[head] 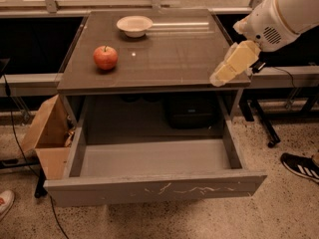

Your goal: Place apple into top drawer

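The red apple (105, 57) with a short stem sits on the left part of the brown table top (169, 54). The top drawer (154, 189) is pulled wide open below the table; its grey inside holds a black case at the back and its front panel shows pale scratch marks. My gripper (220, 77), cream-coloured, hangs at the table's right front edge on the white arm (281, 16) that comes in from the upper right. It is far to the right of the apple and above the drawer's right side wall.
A pale shallow bowl (134, 25) stands at the back of the table top. A brown cardboard box (47, 136) leans at the left of the drawer. The black case (192, 109) sits under the table. A shoe (301, 166) is on the floor at right.
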Controlling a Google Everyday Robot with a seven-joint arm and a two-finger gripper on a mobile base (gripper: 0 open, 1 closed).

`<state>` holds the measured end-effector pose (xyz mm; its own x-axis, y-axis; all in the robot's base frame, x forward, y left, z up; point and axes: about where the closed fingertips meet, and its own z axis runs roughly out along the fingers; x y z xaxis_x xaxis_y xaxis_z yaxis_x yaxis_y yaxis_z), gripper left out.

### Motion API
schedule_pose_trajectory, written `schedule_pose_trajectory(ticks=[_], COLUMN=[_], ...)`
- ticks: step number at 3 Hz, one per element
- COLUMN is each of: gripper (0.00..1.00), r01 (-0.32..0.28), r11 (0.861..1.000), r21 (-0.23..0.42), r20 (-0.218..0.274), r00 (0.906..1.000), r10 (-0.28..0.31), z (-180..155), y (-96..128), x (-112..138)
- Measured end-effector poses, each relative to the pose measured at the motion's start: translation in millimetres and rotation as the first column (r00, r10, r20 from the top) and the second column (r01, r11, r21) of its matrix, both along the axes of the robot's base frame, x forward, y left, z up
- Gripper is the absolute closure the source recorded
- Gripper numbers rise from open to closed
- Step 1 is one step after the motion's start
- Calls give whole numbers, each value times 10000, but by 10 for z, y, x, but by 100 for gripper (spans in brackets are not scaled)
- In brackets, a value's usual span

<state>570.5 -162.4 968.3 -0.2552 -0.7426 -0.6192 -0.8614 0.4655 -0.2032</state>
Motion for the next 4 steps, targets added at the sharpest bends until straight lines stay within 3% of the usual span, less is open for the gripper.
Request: schedule_pose_trajectory(ticks=[1, 2, 3, 4], gripper=[0, 0, 0, 0], r01=[151, -374, -824, -866], r11=[9998, 9934, 9743, 9585], r21=[116, 1083, 2096, 2716], r20=[34, 173, 220, 188], r00=[9999, 9992, 9966, 9962], r10=[-152, 358, 796, 847], z=[4, -78, -288, -481], y=[44, 545, 1158, 1650], x=[46, 428, 838, 1102])
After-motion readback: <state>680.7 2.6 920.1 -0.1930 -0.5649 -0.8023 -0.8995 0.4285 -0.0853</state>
